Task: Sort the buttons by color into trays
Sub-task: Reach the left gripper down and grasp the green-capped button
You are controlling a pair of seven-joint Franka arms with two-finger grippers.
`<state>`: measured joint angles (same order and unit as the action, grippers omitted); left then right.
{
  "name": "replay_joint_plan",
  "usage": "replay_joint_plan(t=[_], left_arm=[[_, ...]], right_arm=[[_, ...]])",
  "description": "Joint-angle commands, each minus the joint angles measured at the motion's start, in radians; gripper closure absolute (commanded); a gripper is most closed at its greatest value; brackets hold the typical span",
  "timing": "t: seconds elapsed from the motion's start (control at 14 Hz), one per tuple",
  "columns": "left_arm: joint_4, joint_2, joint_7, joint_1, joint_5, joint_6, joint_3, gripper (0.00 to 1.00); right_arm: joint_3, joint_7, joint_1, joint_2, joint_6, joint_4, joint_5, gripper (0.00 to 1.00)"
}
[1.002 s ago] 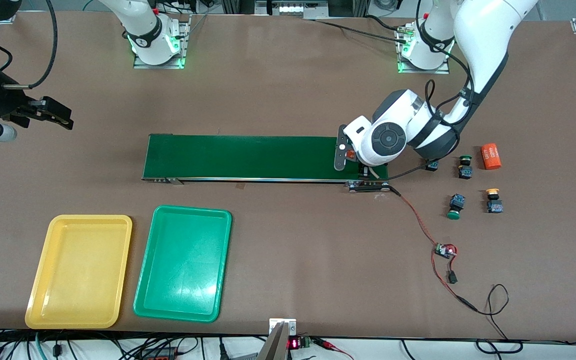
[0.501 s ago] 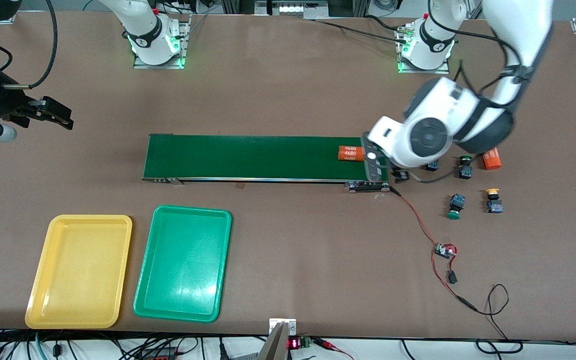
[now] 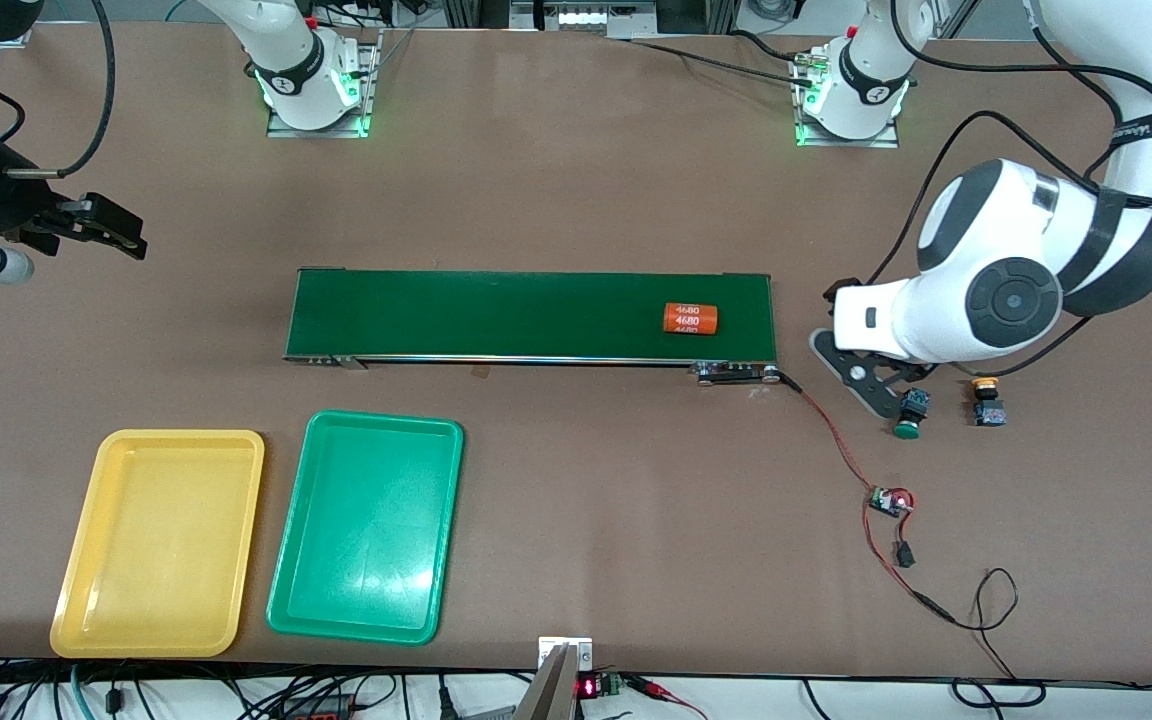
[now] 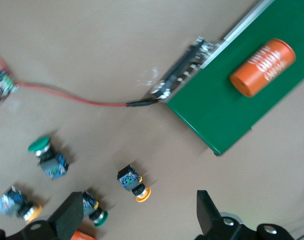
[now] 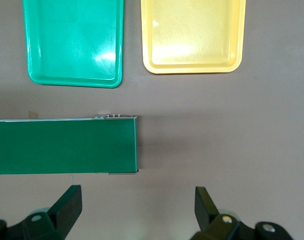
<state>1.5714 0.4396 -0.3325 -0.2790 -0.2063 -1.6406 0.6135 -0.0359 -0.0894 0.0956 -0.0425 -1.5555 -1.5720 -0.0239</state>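
Choosing a first button: left gripper [image 4: 137,217] spread wide over the buttons [image 4: 134,182], right gripper [image 5: 137,210] spread and waiting near the belt [image 3: 496,315], next lowering squarely around one cap.

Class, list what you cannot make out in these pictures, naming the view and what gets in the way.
- Front view: two of four small push-button switches, hidden under the white left arm; only a green-capped switch and a yellow-capped switch show.
- Left wrist view: an orange cylinder, cut off by the picture's edge and a black finger of the left gripper; any print hidden.
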Motion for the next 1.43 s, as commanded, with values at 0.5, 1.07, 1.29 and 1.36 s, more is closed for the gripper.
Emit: replay_joint_plan(t=[0.5, 1.07, 1.29, 1.36], left_arm=[[-0.212, 0.187, 0.297, -0.023, -0.016, 0.01, -0.159, 0.0], [-0.065, 0.261, 0.271, -0.046, -0.088, -0.164, -0.244, 0.0], [0.101, 0.258, 0.227, -0.081, -0.122, -0.383, -0.244, 0.0], [0.155, 0.254, 0.227, -0.091, -0.122, -0.451, -0.244, 0.0]], right_arm=[[0.002, -0.013, -0.002, 0.01, -0.008, -0.011, 0.01, 0.0], [0.002, -0.013, 0.001, 0.01, -0.008, -0.011, 0.01, 0.0], [0.002, -0.013, 0.001, 0.01, -0.008, -0.013, 0.01, 0.0], [0.002, -0.013, 0.001, 0.01, -0.008, -0.013, 0.01, 0.0]])
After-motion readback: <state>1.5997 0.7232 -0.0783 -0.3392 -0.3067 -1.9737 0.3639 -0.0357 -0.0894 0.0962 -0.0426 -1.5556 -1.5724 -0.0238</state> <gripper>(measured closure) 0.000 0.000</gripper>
